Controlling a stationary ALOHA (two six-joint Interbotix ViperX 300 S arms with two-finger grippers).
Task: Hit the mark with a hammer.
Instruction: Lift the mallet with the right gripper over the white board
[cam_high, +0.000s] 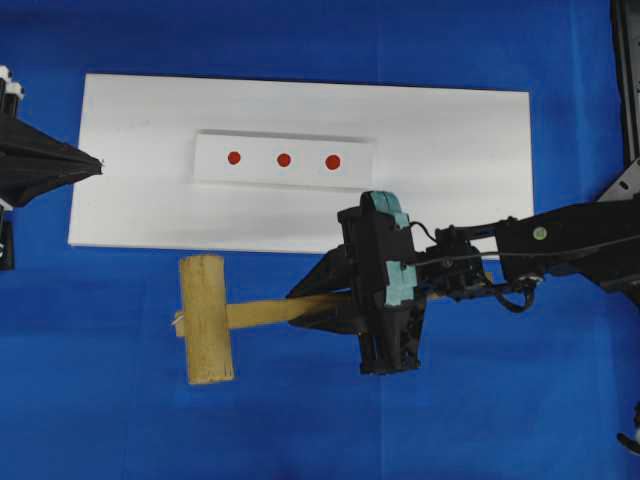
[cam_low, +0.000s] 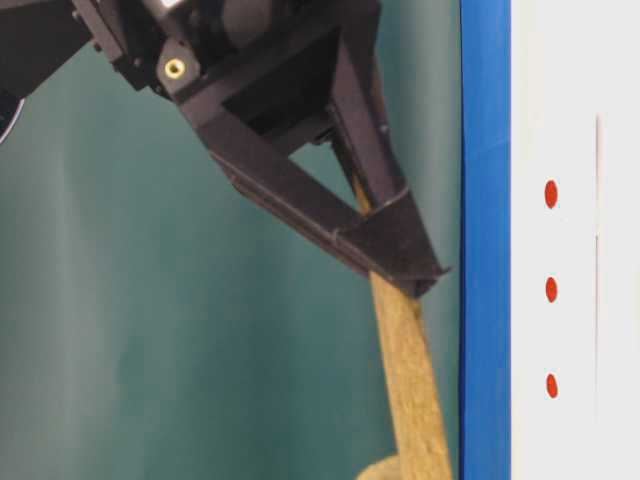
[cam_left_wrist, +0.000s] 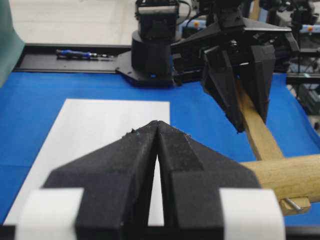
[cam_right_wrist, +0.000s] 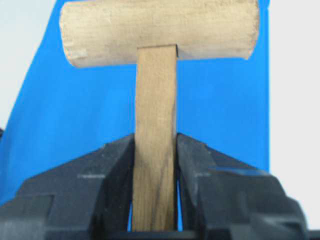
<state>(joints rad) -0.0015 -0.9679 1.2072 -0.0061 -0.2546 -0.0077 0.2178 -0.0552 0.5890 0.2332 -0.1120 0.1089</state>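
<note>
Right gripper, matte black w/ wedge-shaped fingers, has its jaws clamped on the slim squared handle of the light-brown wooden hammer; wrist view shows both pads pressed flat vs. the handle's sides. Hammer's thick cylindrical head, rough grain, rounded ends, sits over the blue cloth tabletop, just below the lower edge of the flat white rectangular board, not over it. Can't tell whether the head touches the cloth. Handle runs from head toward the right arm, approx. parallel to the board edge.

On the board lies a smaller raised white strip bearing three round red marks in a row, well apart from the hammer head.

Left gripper, same black wedge shape, jaws together w/ nothing between, tip at the board's left edge.
</note>
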